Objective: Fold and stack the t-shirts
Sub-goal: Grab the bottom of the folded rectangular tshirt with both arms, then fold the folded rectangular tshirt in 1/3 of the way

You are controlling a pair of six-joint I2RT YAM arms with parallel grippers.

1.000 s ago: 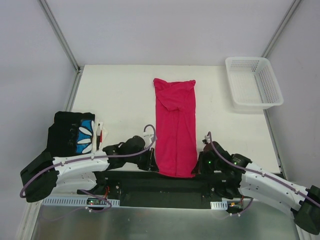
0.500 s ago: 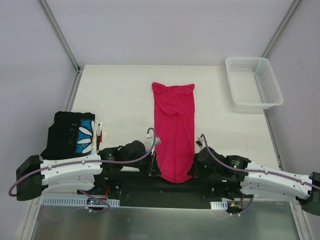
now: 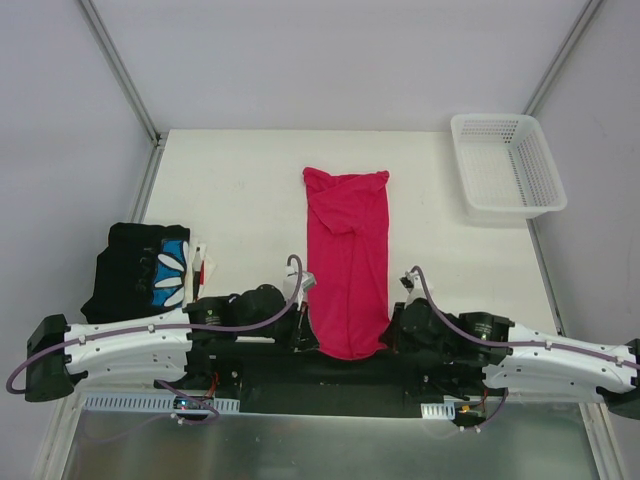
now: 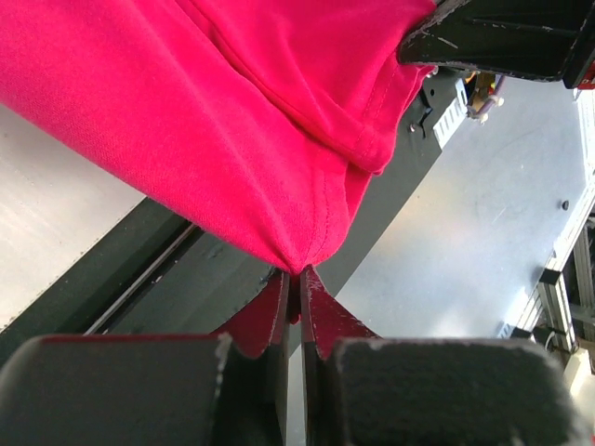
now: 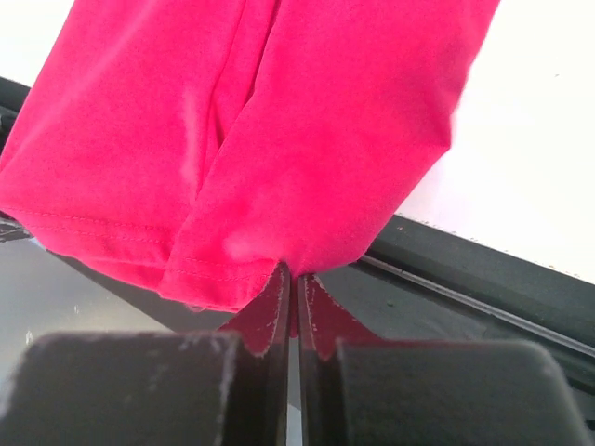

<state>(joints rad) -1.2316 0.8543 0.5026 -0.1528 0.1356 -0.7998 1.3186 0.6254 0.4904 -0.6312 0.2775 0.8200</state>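
A crimson-pink t-shirt [image 3: 347,258] lies as a long narrow strip down the middle of the table, its near hem hanging over the front edge. My left gripper [image 3: 304,338] is shut on the hem's left corner [image 4: 299,255], the cloth pinched between its tips. The right gripper [image 3: 388,336] is shut on the hem's right corner [image 5: 296,260]. A folded black t-shirt with blue-and-white print [image 3: 140,270] rests at the table's left edge, with white and red cloth edges [image 3: 203,268] beside it.
A white lattice basket [image 3: 506,165] stands at the back right corner. The black base rail [image 3: 330,375] runs along the near edge under the hem. Grey walls and metal posts frame the white table [image 3: 240,190].
Both grippers have lifted the near hem a little, and the shirt has slid slightly nearer. The arms have risen and stretched out flatter.
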